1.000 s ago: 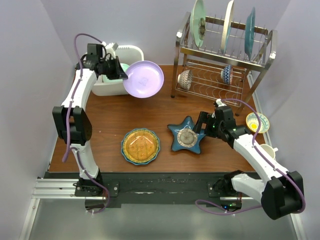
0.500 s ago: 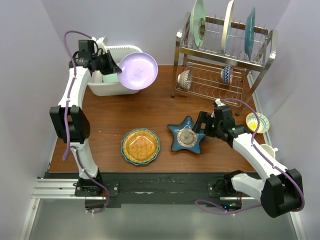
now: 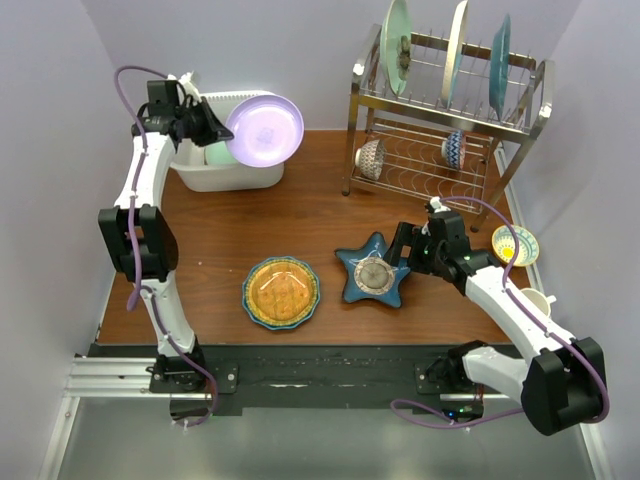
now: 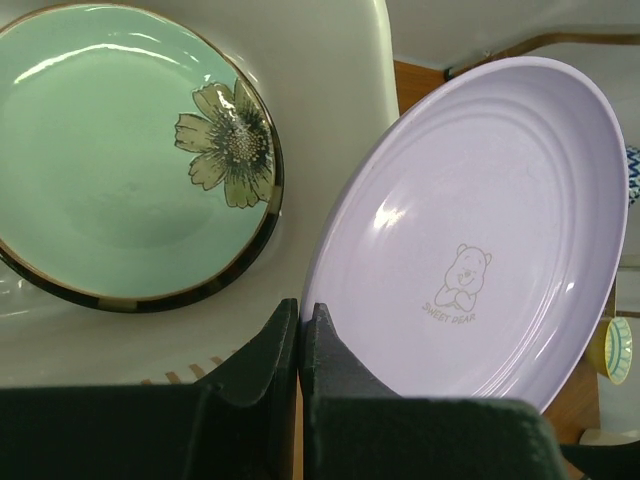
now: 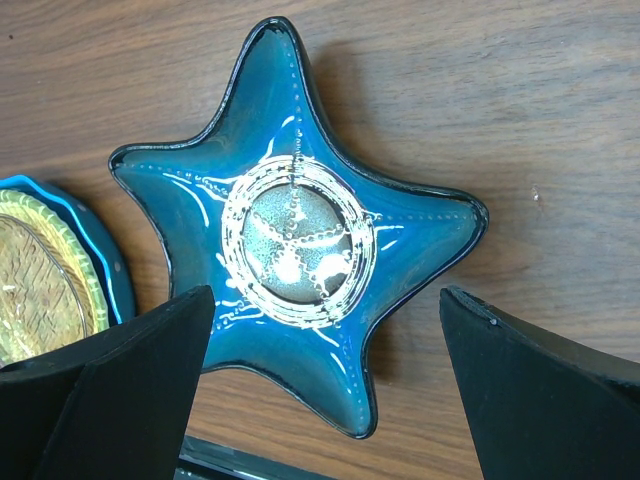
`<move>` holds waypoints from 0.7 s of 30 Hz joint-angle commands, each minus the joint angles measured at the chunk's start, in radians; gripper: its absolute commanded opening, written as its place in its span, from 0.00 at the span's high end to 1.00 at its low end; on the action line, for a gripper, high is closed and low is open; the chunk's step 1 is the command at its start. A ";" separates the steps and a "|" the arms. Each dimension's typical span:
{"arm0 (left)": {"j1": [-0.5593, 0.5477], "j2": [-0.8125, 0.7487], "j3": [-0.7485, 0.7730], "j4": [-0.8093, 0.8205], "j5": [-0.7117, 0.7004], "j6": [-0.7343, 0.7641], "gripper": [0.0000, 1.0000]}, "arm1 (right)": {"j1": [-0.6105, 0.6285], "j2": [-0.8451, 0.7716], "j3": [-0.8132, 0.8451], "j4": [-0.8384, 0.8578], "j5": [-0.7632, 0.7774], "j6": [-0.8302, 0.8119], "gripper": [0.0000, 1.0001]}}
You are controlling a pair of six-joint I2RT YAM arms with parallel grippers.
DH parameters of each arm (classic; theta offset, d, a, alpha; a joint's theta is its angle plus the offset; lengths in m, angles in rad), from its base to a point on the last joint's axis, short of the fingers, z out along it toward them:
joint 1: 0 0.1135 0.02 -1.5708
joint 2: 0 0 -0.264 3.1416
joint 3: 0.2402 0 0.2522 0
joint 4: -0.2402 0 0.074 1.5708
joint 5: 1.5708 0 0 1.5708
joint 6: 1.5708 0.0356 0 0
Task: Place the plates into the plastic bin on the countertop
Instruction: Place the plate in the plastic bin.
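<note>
My left gripper (image 3: 218,134) (image 4: 300,315) is shut on the rim of a lavender plate (image 3: 264,131) (image 4: 480,240), held tilted over the right part of the white plastic bin (image 3: 225,175) (image 4: 330,60). Inside the bin lies a pale green plate (image 4: 120,170) with a flower and a dark rim. On the countertop (image 3: 300,220) rest an amber plate (image 3: 281,292) with a blue-green rim and a blue star-shaped plate (image 3: 372,270) (image 5: 300,230). My right gripper (image 3: 405,250) (image 5: 325,340) hangs open just above the star plate's near arm, touching nothing.
A steel wire dish rack (image 3: 445,100) at the back right holds three upright plates on top and two small patterned bowls below. Another small bowl (image 3: 514,244) and a white mug (image 3: 533,300) stand at the right edge.
My left arm has carried the lavender plate up and to the left, from beside the bin to over it. The right arm has stayed still.
</note>
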 commanded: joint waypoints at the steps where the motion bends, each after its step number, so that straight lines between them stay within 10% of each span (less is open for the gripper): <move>1: 0.022 -0.004 0.048 0.095 -0.009 -0.061 1.00 | -0.003 -0.014 0.006 0.027 -0.002 -0.007 0.01; 21: 0.060 0.033 0.051 0.198 -0.159 -0.124 1.00 | -0.004 -0.011 -0.019 0.035 -0.002 -0.010 0.01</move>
